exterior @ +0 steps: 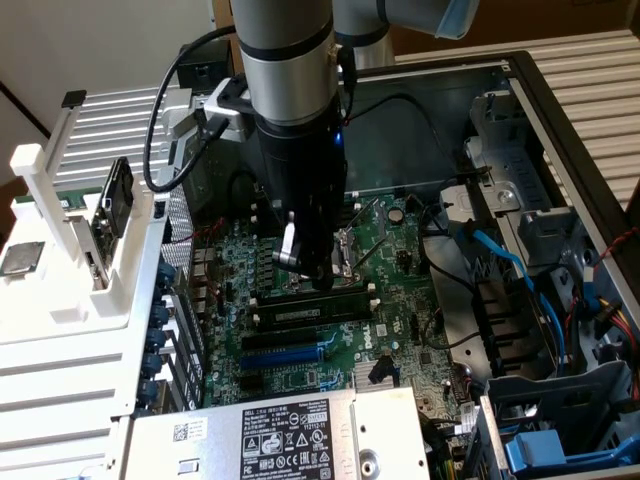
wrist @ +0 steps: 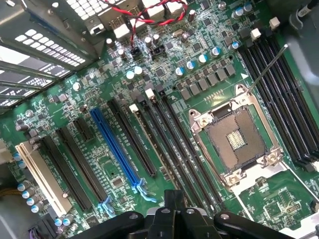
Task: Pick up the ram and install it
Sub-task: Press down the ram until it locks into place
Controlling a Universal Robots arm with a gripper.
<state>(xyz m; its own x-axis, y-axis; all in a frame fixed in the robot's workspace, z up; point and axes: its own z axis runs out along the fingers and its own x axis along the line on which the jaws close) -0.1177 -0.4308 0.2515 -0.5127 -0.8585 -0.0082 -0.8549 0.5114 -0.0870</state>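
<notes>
Hovering low over the motherboard (exterior: 330,300) inside the open computer case (exterior: 560,130), the claw (exterior: 310,268) has its fingers drawn together with nothing visibly between them. Just beneath and slightly toward the camera in the exterior view lies the ram (exterior: 312,311), a long dark stick with a pale label, apparently seated in a memory slot, though the angle leaves that uncertain. The claw's tips stand just above it, beside the empty processor socket (wrist: 238,140). Next to the socket run the long black slots (wrist: 174,149) and a blue slot (wrist: 117,149). Nearer the camera sits the power supply (exterior: 270,435).
</notes>
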